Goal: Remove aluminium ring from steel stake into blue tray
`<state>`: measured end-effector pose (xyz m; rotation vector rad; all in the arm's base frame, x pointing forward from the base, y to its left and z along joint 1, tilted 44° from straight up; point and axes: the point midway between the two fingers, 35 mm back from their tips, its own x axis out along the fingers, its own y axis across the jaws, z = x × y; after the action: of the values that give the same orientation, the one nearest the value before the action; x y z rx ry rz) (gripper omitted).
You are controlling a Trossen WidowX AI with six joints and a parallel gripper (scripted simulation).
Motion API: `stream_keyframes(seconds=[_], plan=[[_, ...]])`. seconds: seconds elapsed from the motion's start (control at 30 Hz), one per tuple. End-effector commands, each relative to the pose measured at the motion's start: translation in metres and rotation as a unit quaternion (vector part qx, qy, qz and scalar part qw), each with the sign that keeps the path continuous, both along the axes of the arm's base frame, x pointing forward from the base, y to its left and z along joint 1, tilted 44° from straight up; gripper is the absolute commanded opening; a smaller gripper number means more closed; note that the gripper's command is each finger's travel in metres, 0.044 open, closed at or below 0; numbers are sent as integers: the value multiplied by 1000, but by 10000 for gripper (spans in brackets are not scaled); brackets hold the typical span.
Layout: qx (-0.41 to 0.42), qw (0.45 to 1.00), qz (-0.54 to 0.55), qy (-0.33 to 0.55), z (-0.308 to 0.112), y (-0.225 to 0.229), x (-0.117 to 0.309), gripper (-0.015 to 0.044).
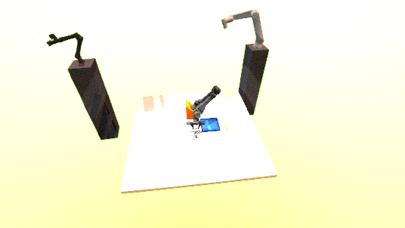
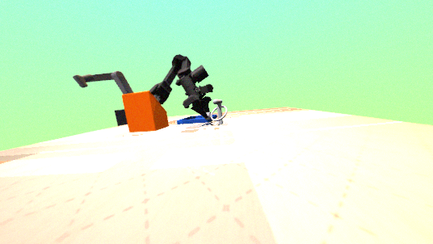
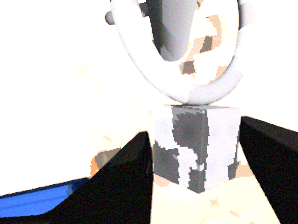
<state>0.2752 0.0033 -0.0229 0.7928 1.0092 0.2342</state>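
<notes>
While the welded tab [image 3: 196,147] is clenched between the fingers of the gripper [image 1: 196,129] [image 2: 209,118] [image 3: 193,132], the aluminium ring [image 2: 226,112] [image 3: 200,95] is held steeply tilted around the steel stake [image 2: 220,115] [image 3: 175,30], below its cross-bar [image 2: 217,101]. In the top view, the blue tray [image 1: 217,124] [image 2: 189,120] [image 3: 35,198] is seen at three o'clock from the gripper, and the orange block [image 1: 190,114] [image 2: 139,113] at eleven. The ring is not yet freed.

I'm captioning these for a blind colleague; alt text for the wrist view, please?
The gripper grips the square tab of a pale ring that loops around a grey stake. A blue tray shows at lower left.
</notes>
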Motion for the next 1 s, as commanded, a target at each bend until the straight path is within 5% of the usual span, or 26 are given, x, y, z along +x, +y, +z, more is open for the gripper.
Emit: stream_keyframes(seconds=[0.0, 0.97], plan=[[-6, 1000, 4, 2, 2, -3, 5, 0], [-20, 996, 58, 72, 11, -7, 14, 0]])
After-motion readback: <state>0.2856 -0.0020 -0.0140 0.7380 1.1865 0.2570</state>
